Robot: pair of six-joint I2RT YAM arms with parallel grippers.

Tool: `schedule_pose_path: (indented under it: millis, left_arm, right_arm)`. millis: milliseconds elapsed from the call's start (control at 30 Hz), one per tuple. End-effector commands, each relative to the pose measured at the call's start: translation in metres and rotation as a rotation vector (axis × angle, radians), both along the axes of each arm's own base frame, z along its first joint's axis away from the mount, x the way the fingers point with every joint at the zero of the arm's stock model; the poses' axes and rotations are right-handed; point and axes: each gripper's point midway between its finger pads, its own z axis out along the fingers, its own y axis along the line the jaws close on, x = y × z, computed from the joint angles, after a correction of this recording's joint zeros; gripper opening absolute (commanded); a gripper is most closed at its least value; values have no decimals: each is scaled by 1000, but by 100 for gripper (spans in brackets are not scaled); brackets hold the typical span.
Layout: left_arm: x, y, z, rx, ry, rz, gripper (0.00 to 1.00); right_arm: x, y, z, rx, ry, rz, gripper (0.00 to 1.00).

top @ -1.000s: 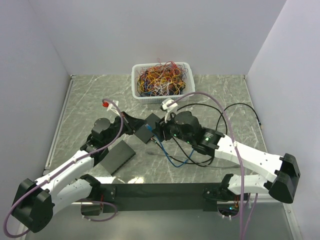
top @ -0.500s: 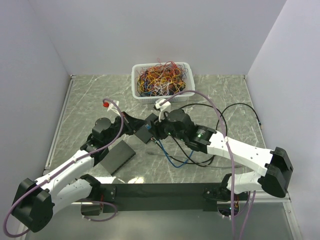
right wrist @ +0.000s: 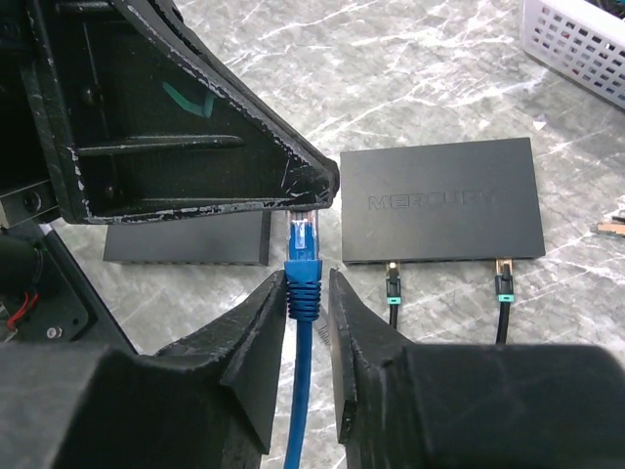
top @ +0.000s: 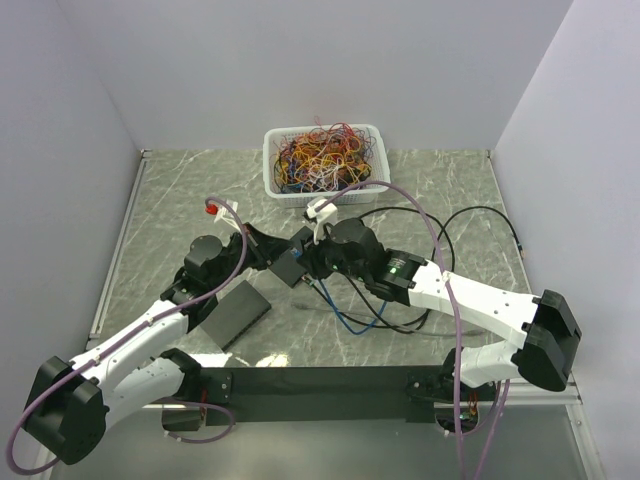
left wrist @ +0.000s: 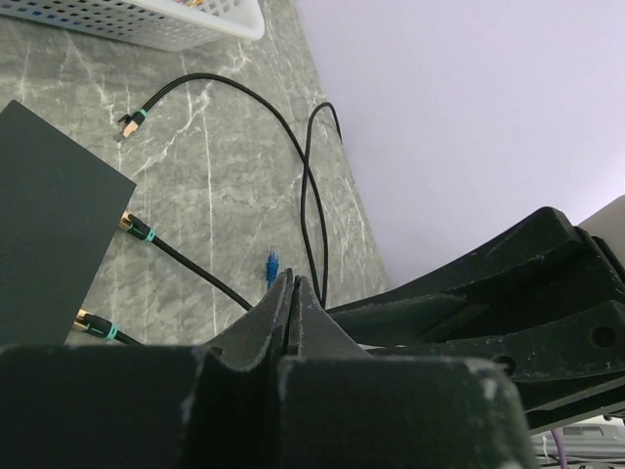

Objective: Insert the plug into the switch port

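the plug (right wrist: 302, 234) points along the half-open right pincer (right wrist: 305, 293) straddling its boot, head right by the clenched left pincer (left wrist: 290, 288), the switch (right wrist: 439, 210) lying just sideways of it on the desk (right wrist: 410, 59).

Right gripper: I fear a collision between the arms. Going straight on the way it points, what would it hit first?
Probably the left gripper, just past the blue plug between the right gripper's fingers; depth is unclear. The switch lies off to the side.
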Motion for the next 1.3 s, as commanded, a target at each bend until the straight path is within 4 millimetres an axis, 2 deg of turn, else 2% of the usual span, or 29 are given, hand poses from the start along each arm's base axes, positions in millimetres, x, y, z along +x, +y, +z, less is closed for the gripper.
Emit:
schedule_pose_path:
  millis: [0,133,200,233,267,300,333,400,567,633,667,767,800,833,900,933,967,1033,1067,1267]
  left_arm:
    - [3,-1,22,-29,-48,9,1]
    - [3,-2,23,-31,-50,6,1]
    - [4,-1,21,-24,-51,11,2]
    - [4,0,19,-16,-44,13,6]
    - [5,0,16,-3,-46,18,16]
    - [8,2,14,12,-47,32,23]
    - [11,2,5,39,-31,38,37]
    - [19,5,-5,88,-19,58,44]
    - [39,16,-27,126,-13,96,55]
    - [49,25,-39,146,2,125,56]
    - [56,29,-37,159,-36,136,56]
    - [69,33,-47,199,-66,145,56]
    - [77,35,-43,193,-96,155,56]
    - [83,35,-57,216,-76,150,55]
    - [95,32,-53,205,-114,128,54]
    - [101,30,-69,219,-86,118,54]
    - [106,27,-69,210,-97,108,53]
    - [115,24,-85,201,-77,80,53]
    - [119,22,-85,190,-79,73,51]
    - [136,16,-112,193,-56,56,51]
  right_arm:
    - [3,6,31,82,-51,-8,30]
    - [3,5,28,76,-46,-6,22]
    - [1,6,25,76,-43,-3,13]
    - [1,5,21,70,-38,-5,8]
    - [1,4,17,67,-32,-6,4]
    - [0,5,17,76,-31,-7,0]
    - [-3,2,6,69,-18,-8,0]
    - [-5,-1,8,109,-20,-16,0]
    - [-6,-18,-31,42,23,-75,0]
    - [-5,-27,-50,5,48,-104,0]
    - [-2,-32,-63,-20,74,-125,0]
    - [6,-38,-84,-51,115,-167,0]
    - [9,-38,-88,-48,121,-176,0]
    - [16,-42,-97,-66,136,-199,0]
    - [24,-43,-107,-87,152,-222,0]
    - [29,-46,-112,-101,160,-237,0]
    - [33,-47,-125,-134,173,-247,0]
    - [39,-45,-130,-153,187,-259,0]
    - [42,-46,-138,-169,202,-264,0]
    - [58,-40,-153,-206,223,-279,0]
